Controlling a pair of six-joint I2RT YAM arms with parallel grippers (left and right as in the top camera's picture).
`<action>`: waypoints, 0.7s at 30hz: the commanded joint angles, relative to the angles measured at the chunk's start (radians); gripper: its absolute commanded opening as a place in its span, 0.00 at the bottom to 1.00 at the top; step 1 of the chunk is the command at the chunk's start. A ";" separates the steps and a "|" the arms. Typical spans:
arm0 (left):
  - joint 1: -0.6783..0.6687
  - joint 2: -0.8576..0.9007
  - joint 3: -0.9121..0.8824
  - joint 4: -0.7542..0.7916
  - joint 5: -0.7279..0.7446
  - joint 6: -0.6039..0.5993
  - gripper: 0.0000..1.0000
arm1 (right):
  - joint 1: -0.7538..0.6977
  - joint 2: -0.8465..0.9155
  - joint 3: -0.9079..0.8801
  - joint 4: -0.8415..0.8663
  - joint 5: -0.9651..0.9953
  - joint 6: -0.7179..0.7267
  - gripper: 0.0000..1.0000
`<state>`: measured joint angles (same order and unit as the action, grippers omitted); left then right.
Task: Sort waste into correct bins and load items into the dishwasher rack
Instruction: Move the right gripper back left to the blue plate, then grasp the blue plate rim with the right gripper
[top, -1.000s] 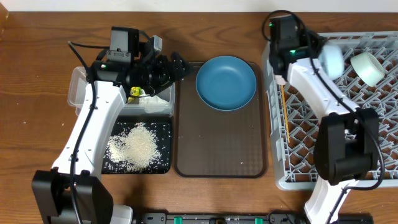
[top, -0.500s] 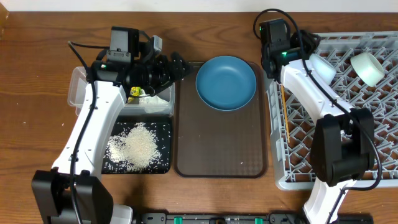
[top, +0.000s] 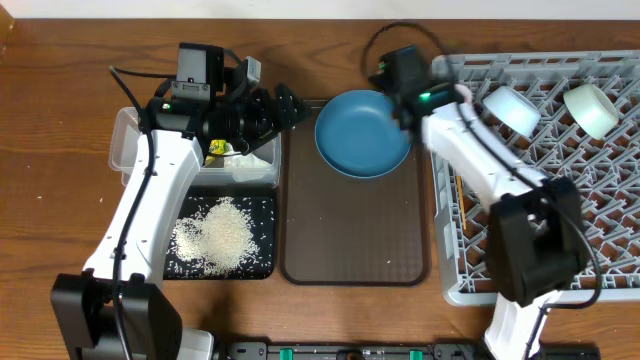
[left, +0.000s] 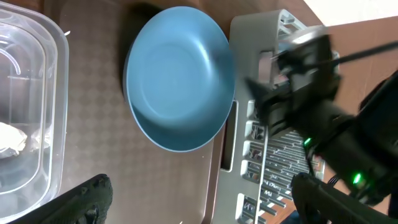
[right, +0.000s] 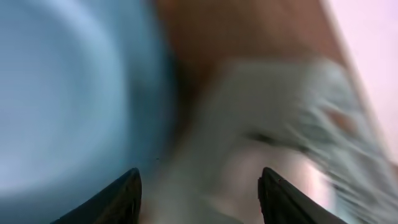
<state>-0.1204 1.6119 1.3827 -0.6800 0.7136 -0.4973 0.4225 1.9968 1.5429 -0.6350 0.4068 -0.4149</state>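
Wooden tabletop underneath, with brown serving tray (top: 350, 240) at centre and grey dishwasher rack (top: 470, 230) to the right. Loading step in hand, by the look of it: light-blue bowl (top: 508, 108) and mint-green bowl (top: 590, 108) already lying in the rack's far rows, medium-blue plate (top: 362, 135) alone at the far end of the tray.

Right gripper (right: 200, 177) poised at the plate's rack-side rim, just beside it. Contact impossible to judge through the blur. Fingers parted partway, nothing between them.

Next move, probably: slip one finger under the raised rim and the other over it, pinch, lift clear of the tray's lip, carry across, stand the plate between pegs. Worth some care, given such a shallow, smooth rim, likely to slip or tip.

Left gripper (top: 285, 103) spread wide and empty near the tray's far left corner, beside the clear tub (top: 125, 150). Loose rice (top: 220, 235) heaped in the black tray (top: 262, 265).
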 joint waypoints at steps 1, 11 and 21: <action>0.002 -0.011 0.007 0.000 -0.008 0.000 0.94 | 0.042 0.011 -0.007 -0.004 -0.199 0.109 0.59; 0.002 -0.011 0.007 0.000 -0.008 0.000 0.94 | 0.098 0.011 -0.007 -0.111 -0.494 0.280 0.57; 0.002 -0.011 0.007 0.000 -0.008 0.000 0.94 | 0.098 0.011 -0.007 -0.220 -0.502 0.394 0.53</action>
<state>-0.1204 1.6119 1.3827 -0.6800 0.7139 -0.4973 0.5175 1.9984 1.5414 -0.8417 -0.0696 -0.0719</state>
